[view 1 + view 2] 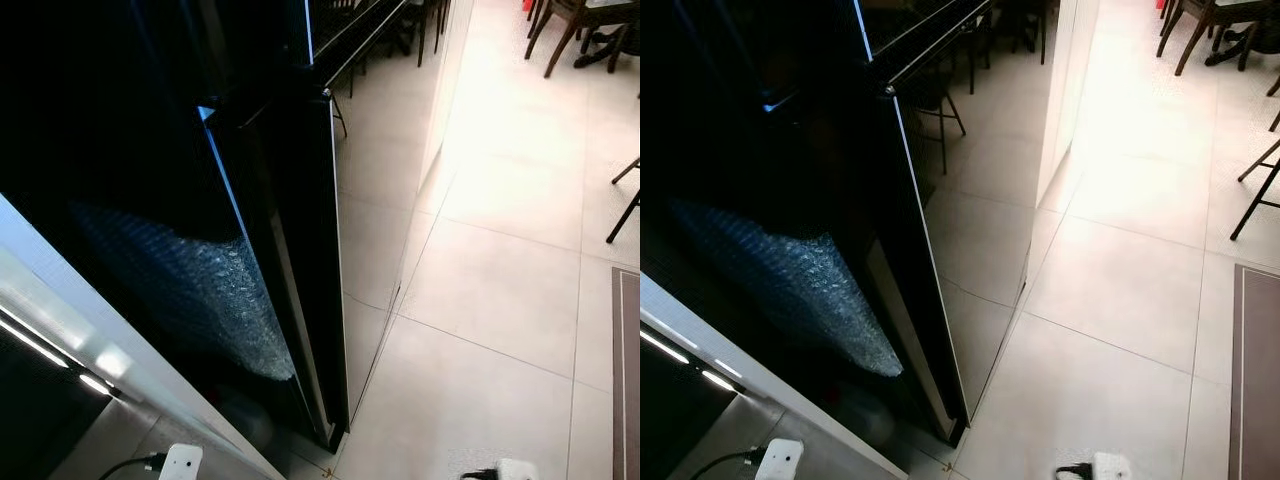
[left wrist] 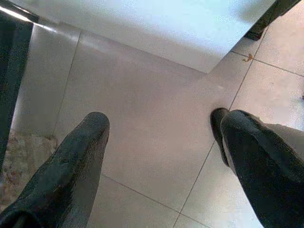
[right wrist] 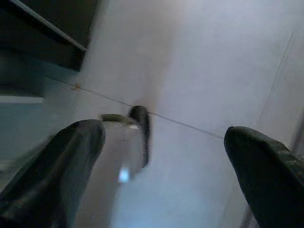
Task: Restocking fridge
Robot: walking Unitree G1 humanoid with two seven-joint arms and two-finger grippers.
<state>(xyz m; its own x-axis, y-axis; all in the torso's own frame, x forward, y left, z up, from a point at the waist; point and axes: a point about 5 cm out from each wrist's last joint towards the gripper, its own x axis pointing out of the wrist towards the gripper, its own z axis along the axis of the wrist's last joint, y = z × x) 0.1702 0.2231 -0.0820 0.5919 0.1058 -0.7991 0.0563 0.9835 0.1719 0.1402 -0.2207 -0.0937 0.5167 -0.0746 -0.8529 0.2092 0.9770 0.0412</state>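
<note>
Fridge, dark, upper left of frame, bubble wrap at its side. Left hand and right hand apart, empty, idle over floor.

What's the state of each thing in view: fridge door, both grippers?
black fridge door: closed, seen at an angle, bubble wrap beside the fridge.
left gripper: open, empty, hanging over the floor tiles.
right gripper: open, empty, pointing down at the floor.

Pale floor tiles fill the right side. Dark wooden chairs stand at the far right. A brown mat lies along the near right edge.
</note>
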